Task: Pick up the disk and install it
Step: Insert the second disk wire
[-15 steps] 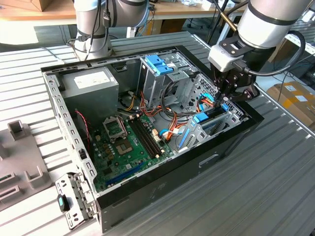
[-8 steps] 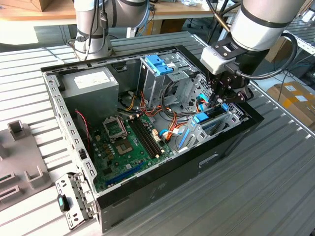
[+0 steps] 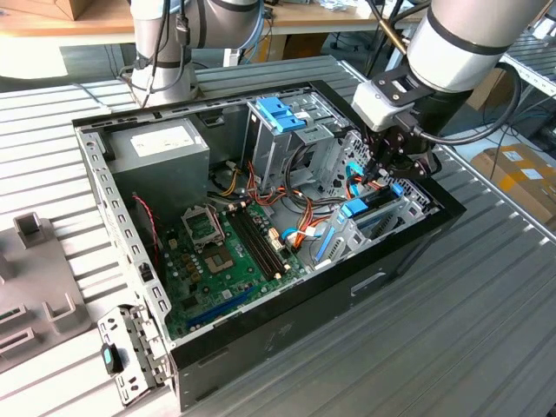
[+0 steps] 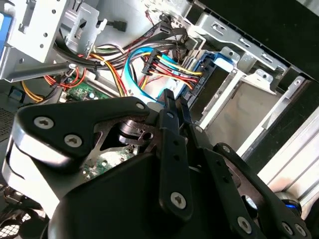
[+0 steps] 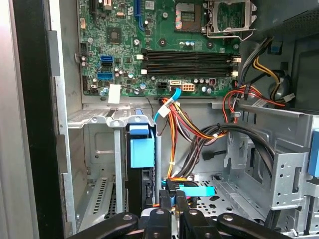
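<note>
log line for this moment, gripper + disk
gripper: shut, inside open computer case | disk: seated on edge in bay | nearest: blue and coloured cables

Hand [image 3: 388, 162] low inside open computer case [image 3: 287, 304], above drive bay [image 3: 373, 213].

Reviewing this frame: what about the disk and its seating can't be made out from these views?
- Disk label: in the first wrist view the disk stands edge-on in its bay, so its face is hidden.
- Seating depth: in the exterior view the gripper and arm cover the bay's far end.
- Connection: in the second wrist view the cables crowd the disk's end, so it cannot be told whether any is plugged in.
</note>
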Tool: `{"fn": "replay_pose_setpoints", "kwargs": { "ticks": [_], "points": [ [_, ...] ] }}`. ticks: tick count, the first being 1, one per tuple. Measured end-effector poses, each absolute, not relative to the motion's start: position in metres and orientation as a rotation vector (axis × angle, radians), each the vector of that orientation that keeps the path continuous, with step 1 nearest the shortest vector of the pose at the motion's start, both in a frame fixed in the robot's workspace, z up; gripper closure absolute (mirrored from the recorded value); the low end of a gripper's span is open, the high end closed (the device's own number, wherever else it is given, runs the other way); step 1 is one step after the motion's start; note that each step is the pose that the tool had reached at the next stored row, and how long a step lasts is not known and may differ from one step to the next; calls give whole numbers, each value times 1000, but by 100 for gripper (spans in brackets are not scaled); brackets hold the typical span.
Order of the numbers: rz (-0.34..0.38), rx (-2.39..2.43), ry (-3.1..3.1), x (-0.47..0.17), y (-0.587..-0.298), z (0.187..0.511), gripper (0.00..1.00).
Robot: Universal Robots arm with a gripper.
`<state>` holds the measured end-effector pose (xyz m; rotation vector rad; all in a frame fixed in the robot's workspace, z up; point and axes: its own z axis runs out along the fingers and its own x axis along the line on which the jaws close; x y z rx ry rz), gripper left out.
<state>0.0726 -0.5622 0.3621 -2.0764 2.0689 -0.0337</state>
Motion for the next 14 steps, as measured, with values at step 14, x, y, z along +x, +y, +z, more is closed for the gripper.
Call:
{"fn": "replay_pose_setpoints", "kwargs": {
  "ticks": [14],
  "points": [
    [-151, -2023, 2000, 71, -563, 361, 84]
  ]
}}
